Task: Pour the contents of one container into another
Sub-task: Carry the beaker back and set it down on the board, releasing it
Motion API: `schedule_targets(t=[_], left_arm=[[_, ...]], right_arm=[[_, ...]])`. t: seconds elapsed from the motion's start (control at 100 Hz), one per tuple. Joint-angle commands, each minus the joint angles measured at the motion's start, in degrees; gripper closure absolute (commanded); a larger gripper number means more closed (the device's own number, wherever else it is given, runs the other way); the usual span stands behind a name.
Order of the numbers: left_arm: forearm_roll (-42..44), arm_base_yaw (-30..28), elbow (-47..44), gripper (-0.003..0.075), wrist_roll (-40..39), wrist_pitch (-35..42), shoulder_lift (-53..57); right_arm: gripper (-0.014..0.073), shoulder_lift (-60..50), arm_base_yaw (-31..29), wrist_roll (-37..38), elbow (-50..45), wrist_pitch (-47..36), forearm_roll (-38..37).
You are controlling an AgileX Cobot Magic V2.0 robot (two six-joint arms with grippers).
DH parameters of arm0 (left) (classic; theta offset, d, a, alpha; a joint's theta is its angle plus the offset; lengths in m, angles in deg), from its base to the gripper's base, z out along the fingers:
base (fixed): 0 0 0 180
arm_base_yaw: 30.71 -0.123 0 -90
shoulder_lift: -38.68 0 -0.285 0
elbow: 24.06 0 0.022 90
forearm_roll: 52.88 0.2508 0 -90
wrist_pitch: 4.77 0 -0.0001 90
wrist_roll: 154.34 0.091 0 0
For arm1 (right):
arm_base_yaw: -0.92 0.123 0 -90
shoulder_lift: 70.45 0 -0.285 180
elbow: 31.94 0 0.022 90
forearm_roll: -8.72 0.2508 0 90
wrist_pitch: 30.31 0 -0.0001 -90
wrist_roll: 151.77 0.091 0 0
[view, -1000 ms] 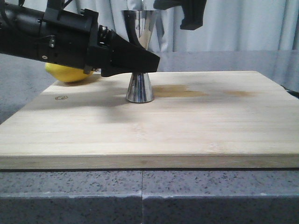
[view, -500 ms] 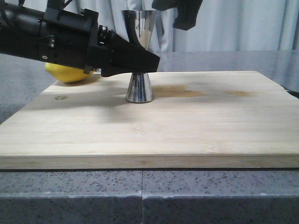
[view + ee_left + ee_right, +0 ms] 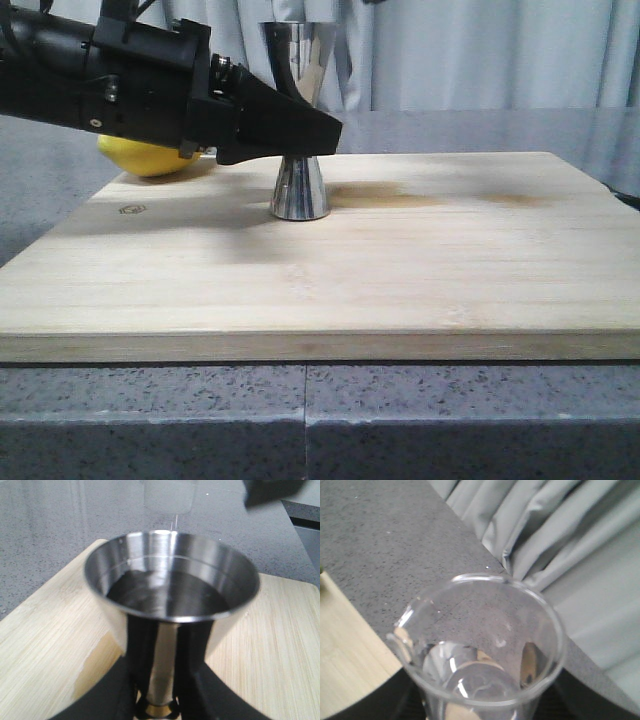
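While left end effector (image 3: pixel 325 130) pinches the jigger (image 3: pixel 300 120) upright near the board's (image 3: pixel 400 280) far edge, right end effector pinches the beaker (image 3: pixel 485 650) aloft. Pour looks finished; next, set beaker down.

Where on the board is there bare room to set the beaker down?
Free: the cutting board right of the jigger to its right edge, and the strip along its near edge. Crowded: back-left, where the left gripper clamps the jigger beside the lemon.

The steel jigger (image 3: pixel 170 580) stands on the wooden board (image 3: pixel 45 645), its gold-banded waist clamped between the left gripper's (image 3: pixel 157 707) black fingers (image 3: pixel 107 695).
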Motion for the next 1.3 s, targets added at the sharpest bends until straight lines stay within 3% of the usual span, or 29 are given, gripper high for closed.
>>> schedule_targets(t=[0.0,0.19,0.56,0.87,1.29], left_arm=[[-4.42,0.32,1.48,0.0598,-0.05,-3.46,2.12],[-4.42,0.32,1.48,0.0598,-0.05,-3.46,2.12],[-4.42,0.32,1.48,0.0598,-0.05,-3.46,2.12],[-4.42,0.32,1.48,0.0598,-0.05,-3.46,2.12],[-4.42,0.32,1.48,0.0598,-0.05,-3.46,2.12]], right_arm=[[0.0327,-4.33,-5.13,7.57,-0.09,-5.75,-0.6],[0.0327,-7.6,-16.57,16.28,-7.43,-22.17,-0.36],[0.0327,-7.93,-31.86,12.49,-19.86,-44.7,2.92],[0.0327,-3.72,-32.64,2.51,-22.84,-53.26,5.7],[0.0327,2.37,-32.64,-8.9,-22.73,-53.77,13.94]])
